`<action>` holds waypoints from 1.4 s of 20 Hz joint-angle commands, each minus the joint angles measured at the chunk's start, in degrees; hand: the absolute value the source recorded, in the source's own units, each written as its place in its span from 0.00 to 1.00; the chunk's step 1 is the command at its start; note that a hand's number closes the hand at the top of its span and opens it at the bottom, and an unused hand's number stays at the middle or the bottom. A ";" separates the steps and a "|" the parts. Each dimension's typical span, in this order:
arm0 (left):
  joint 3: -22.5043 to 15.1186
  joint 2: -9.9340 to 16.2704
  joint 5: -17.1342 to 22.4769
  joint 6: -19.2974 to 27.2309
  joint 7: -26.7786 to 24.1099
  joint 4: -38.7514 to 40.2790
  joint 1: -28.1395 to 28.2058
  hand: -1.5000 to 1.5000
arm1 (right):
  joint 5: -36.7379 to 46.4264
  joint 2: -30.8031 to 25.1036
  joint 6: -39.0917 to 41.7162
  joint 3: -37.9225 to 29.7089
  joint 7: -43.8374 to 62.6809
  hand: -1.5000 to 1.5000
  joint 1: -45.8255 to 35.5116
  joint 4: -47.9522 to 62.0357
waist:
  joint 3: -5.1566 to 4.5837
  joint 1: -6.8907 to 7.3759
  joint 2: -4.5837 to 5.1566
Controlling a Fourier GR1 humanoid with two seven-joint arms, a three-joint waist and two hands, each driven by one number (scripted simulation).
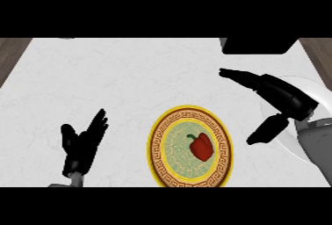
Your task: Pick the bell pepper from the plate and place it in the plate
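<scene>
Head view: the red bell pepper (pixel 201 146) lies on the yellow-rimmed patterned plate (pixel 159 132), just right of its middle, stem toward 11 o'clock. At the plate's 3 o'clock the right hand (pixel 285 100) hangs above a white plate (pixel 322 93), its fingers straight and spread from the thumb, holding nothing, apart from the pepper. At the patterned plate's 9 o'clock the left hand (pixel 83 143) rests on the white marble counter (pixel 117 74), fingers straight, pointing to 1 o'clock.
</scene>
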 commanded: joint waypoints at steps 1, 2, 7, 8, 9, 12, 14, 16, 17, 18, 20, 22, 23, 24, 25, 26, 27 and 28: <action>1.54 0.03 0.57 -2.07 -1.32 4.70 -1.71 0.50 | 6.35 4.72 -1.84 5.12 6.39 0.00 2.51 -4.55 | -0.03 0.03 0.23; 1.89 1.93 1.12 -3.27 -0.14 -0.41 1.07 0.50 | 4.51 4.63 2.13 3.40 9.62 0.00 -0.01 -5.95 | -0.01 0.33 0.16; 1.04 -0.64 -1.17 -2.60 -1.86 1.47 1.09 0.50 | 13.02 7.53 -0.20 4.48 9.29 0.00 4.14 -6.66 | 0.01 0.26 0.24; 3.49 -0.81 -0.05 -4.12 -4.87 9.31 -3.13 0.50 | 12.70 8.61 0.63 6.23 13.30 0.00 5.25 -9.88 | -0.02 -0.05 0.26; 2.89 0.28 0.24 -4.69 -2.98 3.95 0.16 0.50 | 13.69 8.71 1.43 6.33 14.33 0.00 6.01 -9.77 | 0.00 0.15 0.22; 3.92 0.51 0.52 -3.71 0.86 2.25 -2.76 0.50 | 17.56 14.27 -0.09 11.68 16.41 0.00 6.92 -6.44 | 0.00 0.26 0.27; 4.50 0.40 -0.15 -3.60 3.05 2.17 -4.14 0.50 | 15.66 13.12 5.03 7.65 15.20 0.00 6.49 -7.20 | 0.01 0.20 0.25; 1.95 -1.78 -1.84 -1.89 2.71 -2.57 0.35 0.50 | 19.38 16.56 2.17 9.85 14.16 0.00 8.39 -5.26 | 0.02 0.37 0.23; 3.93 -0.73 -1.10 -4.34 1.12 -0.35 1.00 0.50 | 19.65 15.58 4.35 6.94 12.39 0.00 9.26 -6.65 | 0.01 0.29 0.24; 2.84 -1.51 -2.22 -3.84 0.60 -1.27 1.56 0.50 | 18.98 15.94 5.67 7.05 13.97 0.00 11.12 -10.10 | 0.01 0.23 0.22; 3.49 -1.37 -1.69 -4.24 0.24 0.00 1.15 0.50 | 23.40 17.46 0.71 12.47 14.54 0.00 16.49 -11.78 | 0.01 0.07 0.20; 6.48 -1.05 -1.54 -5.67 -2.01 5.41 -3.19 0.50 | 24.07 17.20 4.36 7.55 11.74 0.00 10.10 -6.81 | 0.00 0.21 0.28; 5.41 -1.23 -1.96 -5.38 -1.04 2.89 -0.32 0.50 | 27.02 20.25 0.83 9.76 12.36 0.00 10.40 -5.12 | 0.01 0.33 0.27; 4.51 -2.83 -3.02 -3.18 1.12 3.07 -3.00 0.50 | 28.88 19.85 -0.59 10.18 11.62 0.00 10.59 -2.97 | 0.01 0.29 0.28; 5.87 -1.08 -2.09 -5.34 -1.44 1.96 0.00 0.50 | 29.70 20.19 0.70 10.63 14.11 0.00 11.13 -6.58 | 0.01 0.30 0.24; 5.70 -1.37 -0.31 -6.13 2.12 -0.57 0.21 0.50 | 30.22 19.57 1.11 9.99 14.20 0.00 11.50 -6.40 | 0.01 0.31 0.22; 5.59 -1.62 -1.96 -4.67 2.82 -0.07 -0.86 0.50 | 30.52 17.55 1.57 9.04 12.16 0.00 13.52 -6.78 | 0.02 0.21 0.23; 2.57 -4.26 -3.90 -3.22 1.12 -0.05 0.54 0.50 | 32.63 19.72 -1.59 9.22 11.72 0.00 10.39 -1.09 | 0.02 0.39 0.27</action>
